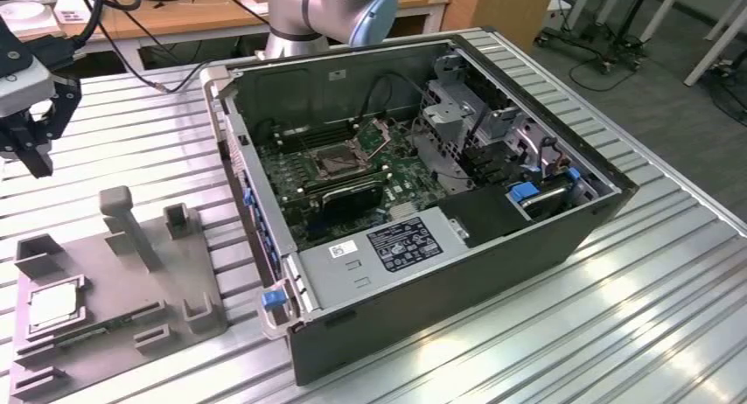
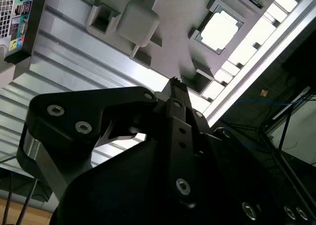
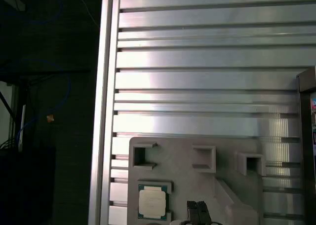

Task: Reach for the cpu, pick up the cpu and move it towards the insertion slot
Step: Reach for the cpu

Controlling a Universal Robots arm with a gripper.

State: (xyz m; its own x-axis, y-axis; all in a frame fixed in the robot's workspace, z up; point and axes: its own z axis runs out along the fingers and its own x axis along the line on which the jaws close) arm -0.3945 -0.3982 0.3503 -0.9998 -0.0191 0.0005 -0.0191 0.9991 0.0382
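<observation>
Reach stage, nothing lifted yet: from my remote station I see the hand hanging above the slatted bench, clear of the grey plastic tray. In both wrist views its fingers look pressed together with nothing between them, though the angle is poor and I may be missing a slight gap. In the exterior view the cpu lies flat in a square recess of the tray, at about 6 o'clock from the hand and well apart from it. Another of the tray's recesses holds a memory module. The insertion slot sits unfilled on the motherboard inside the open computer case, at 3 o'clock from the hand. I judge that grasping, lifting and carrying all remain.
</observation>
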